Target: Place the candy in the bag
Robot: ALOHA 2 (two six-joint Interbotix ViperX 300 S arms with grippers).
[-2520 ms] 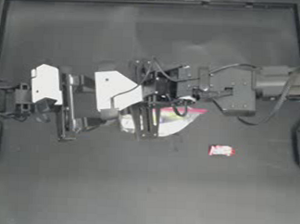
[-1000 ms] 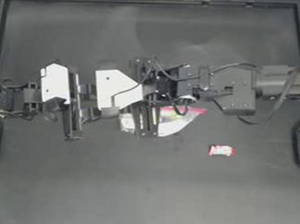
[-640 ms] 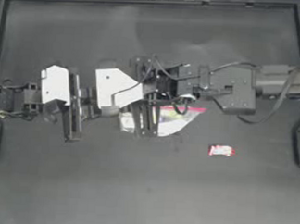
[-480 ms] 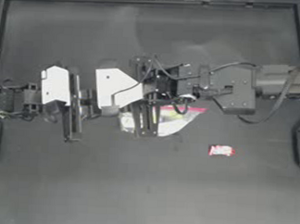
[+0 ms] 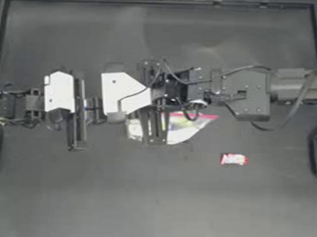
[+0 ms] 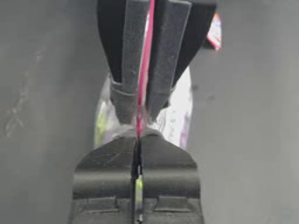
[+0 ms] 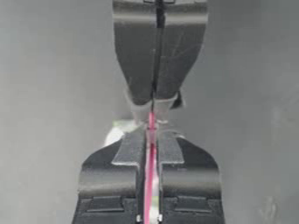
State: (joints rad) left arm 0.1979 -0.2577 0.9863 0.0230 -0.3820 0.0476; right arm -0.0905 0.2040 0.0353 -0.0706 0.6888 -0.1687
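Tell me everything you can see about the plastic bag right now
The bag is clear, crinkly plastic with a pink-red strip along its mouth and green, yellow and pink contents showing through. It sits near the table's middle, partly hidden under the arms. Both grippers pinch the strip from opposite ends: the left gripper and the right gripper, jaws closed on it, tips almost meeting. The candy lies apart, not touching it.

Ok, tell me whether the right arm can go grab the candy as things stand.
Probably not yet. The right gripper is shut on the bag at its pink strip, nose to nose with the left gripper. The candy lies apart on open table, nothing over it, but taking it means letting go first.
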